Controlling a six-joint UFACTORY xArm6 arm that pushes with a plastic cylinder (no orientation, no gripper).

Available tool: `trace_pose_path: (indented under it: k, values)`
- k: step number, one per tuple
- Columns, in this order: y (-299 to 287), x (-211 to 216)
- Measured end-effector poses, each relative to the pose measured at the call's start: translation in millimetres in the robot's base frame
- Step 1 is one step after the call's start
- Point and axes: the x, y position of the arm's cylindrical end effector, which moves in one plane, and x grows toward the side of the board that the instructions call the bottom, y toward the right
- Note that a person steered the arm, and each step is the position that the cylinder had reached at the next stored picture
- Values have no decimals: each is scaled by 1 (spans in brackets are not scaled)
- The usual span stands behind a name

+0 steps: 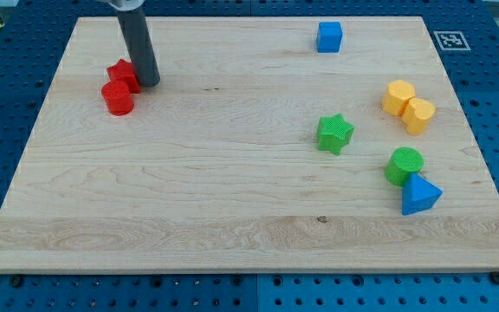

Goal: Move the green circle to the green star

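The green circle (pixel 404 165) lies at the view's right, touching a blue triangle (pixel 420 195) just below it. The green star (pixel 334 133) lies to its upper left, a short gap away. My tip (pixel 150 82) is far off at the view's upper left, right beside a red star-like block (pixel 123 74) and just above a red cylinder (pixel 118 98). It touches neither green block.
A blue cube (pixel 329 36) sits near the view's top. Two yellow blocks (pixel 408 106) sit together at the right, above the green circle. The wooden board (pixel 189 199) ends at a blue perforated table.
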Motion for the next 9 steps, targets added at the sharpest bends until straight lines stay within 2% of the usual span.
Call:
trace_pose_path:
  k: [1, 2, 4, 5, 9]
  values:
    - [0, 0]
    - [23, 0]
    - [113, 0]
    - [137, 5]
    - [137, 9]
